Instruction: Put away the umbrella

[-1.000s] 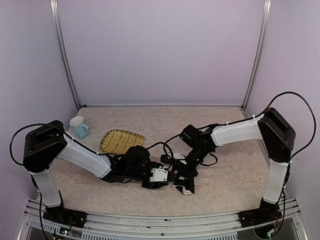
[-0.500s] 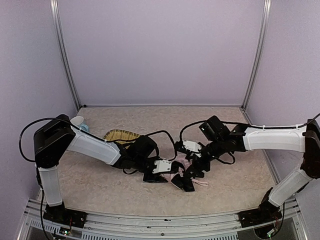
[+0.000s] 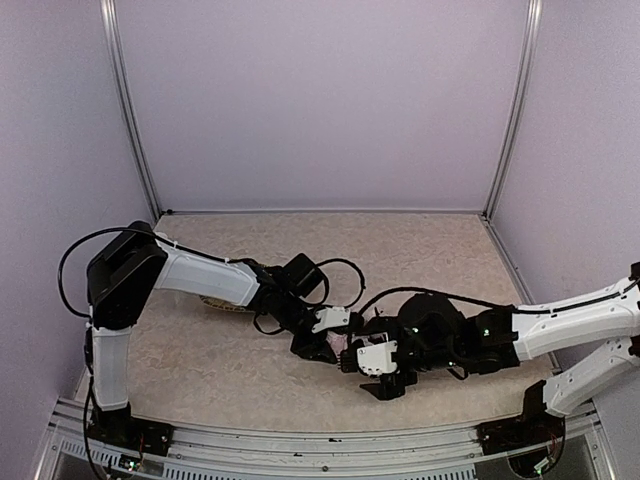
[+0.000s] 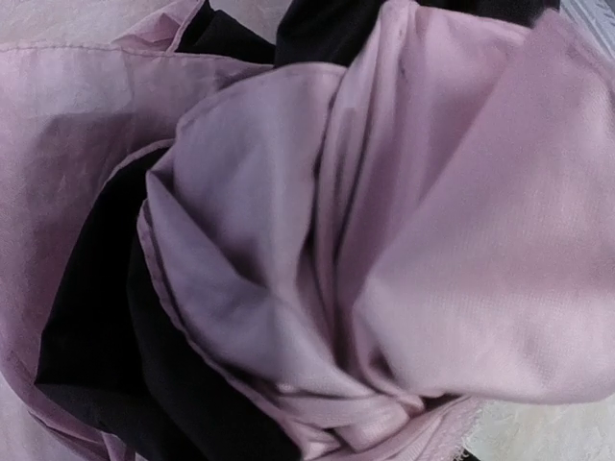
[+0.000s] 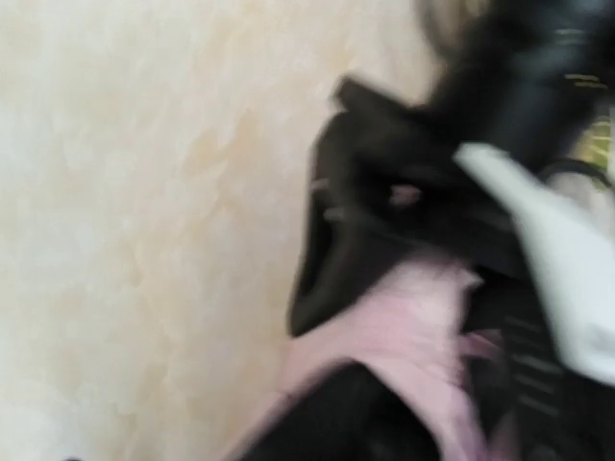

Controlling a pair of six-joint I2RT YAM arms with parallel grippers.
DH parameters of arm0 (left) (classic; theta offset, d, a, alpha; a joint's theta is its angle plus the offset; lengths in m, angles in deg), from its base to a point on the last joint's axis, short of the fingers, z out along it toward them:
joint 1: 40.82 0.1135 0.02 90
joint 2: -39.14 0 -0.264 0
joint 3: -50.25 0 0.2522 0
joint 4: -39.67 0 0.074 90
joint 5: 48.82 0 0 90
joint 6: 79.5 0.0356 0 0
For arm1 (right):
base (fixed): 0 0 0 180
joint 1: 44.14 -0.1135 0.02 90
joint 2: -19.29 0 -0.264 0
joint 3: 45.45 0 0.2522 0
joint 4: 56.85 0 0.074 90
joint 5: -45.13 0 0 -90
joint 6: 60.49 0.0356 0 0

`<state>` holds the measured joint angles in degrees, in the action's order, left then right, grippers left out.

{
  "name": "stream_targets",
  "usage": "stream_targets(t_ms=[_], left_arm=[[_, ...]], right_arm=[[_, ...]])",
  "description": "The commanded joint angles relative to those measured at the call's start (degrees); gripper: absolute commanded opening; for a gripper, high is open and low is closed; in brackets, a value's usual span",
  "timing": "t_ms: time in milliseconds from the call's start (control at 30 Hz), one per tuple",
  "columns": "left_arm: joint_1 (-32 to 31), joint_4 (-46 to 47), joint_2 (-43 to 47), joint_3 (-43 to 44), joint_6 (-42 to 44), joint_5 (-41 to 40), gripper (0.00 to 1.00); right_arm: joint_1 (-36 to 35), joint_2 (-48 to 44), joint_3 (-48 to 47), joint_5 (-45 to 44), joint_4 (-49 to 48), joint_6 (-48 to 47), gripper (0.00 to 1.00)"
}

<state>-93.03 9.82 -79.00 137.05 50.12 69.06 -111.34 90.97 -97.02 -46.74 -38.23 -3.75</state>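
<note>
The pale pink umbrella lies collapsed on the table between my two grippers, mostly hidden by them. My left gripper is at its left end. In the left wrist view pink fabric and black parts fill the frame, hide the fingers, and bunch toward the jaws. My right gripper is raised above the table at its near right side. The right wrist view is blurred, with pink fabric and black shapes close ahead; its jaws cannot be made out.
The yellow straw mat shows as a sliver under my left forearm. The beige table has a metal rail along its near edge. Lilac walls stand behind and at both sides.
My right gripper has risen and is now held above the table. My left gripper has turned but stayed in about the same place. The umbrella is more covered, and the cup is now hidden.
</note>
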Motion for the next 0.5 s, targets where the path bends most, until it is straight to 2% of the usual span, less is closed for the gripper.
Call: stream_targets(t_ms=[0,200,333,467], left_arm=[[0.61,-15.45,-6.83,0.72,-3.49,2.66,0.00],[0.70,-20.43,-9.03,3.60,-2.92,5.40,0.00],[0.70,-22.44,-9.93,4.53,-2.05,5.96,0.00],[0.70,-24.40,-10.78,5.35,-1.07,7.05,0.00]], right_arm=[[-4.53,7.94,-2.47,-11.42,-0.27,-6.22,0.98],[-3.95,16.36,-2.97,-20.22,-1.72,-7.67,0.88],[-2.09,19.38,-3.76,-25.77,-4.01,-7.22,0.90],[-0.70,20.69,-4.55,-26.25,-4.45,-7.44,0.88]])
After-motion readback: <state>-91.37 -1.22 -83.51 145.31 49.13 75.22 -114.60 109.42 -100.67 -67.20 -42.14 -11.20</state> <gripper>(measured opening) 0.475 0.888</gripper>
